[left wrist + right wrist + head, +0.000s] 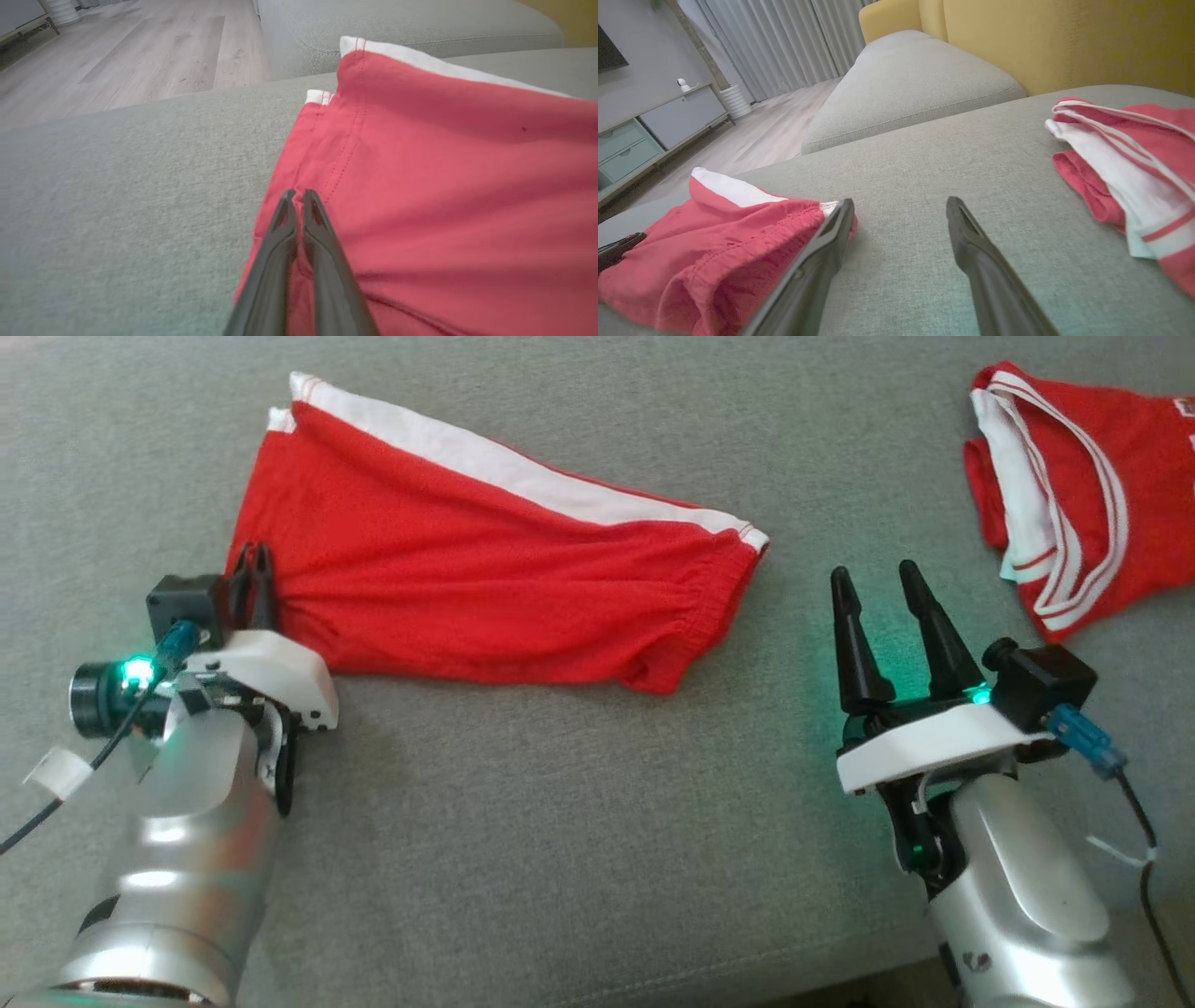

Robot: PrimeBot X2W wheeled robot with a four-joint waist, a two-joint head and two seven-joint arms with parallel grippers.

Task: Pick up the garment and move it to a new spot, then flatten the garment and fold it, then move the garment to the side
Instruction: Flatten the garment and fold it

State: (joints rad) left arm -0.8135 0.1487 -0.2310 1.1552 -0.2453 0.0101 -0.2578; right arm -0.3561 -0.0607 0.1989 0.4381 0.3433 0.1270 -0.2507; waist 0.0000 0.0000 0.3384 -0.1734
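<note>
Nearest, two grippers, each on a silvery arm, above one grey cushion [560, 821]. Left gripper [252, 558] clenched on the shorts [485, 579] at their left edge, fingers tight together, red cloth drawn in creases toward the pinch. In the left wrist view, left gripper [295, 193] closed over the hemmed side of the shorts [444, 186], with the pinched fold itself hidden between the fingers. Right gripper [873, 581] released, fingers spread, grasping nothing, over bare cushion just right of the shorts' waistband end and apart from it. In the right wrist view, right gripper [901, 205] with one finger overlapping the waistband corner of the shorts [714, 252]; contact there impossible to tell.

Farther out, two garments in all. Shorts: red, one white side stripe, flat on the cushion, mostly between the grippers and a little beyond them. Shirt [1092, 495]: red with white trim, folded, at the far right, well apart from the shorts, cut off by the frame edge.

Farthest, a second grey cushion [915, 84], one yellow backrest [1064, 42], wooden floor [140, 56], pale curtains [784, 42] and one low cabinet [654, 126], bearing a small white object too small to identify.
</note>
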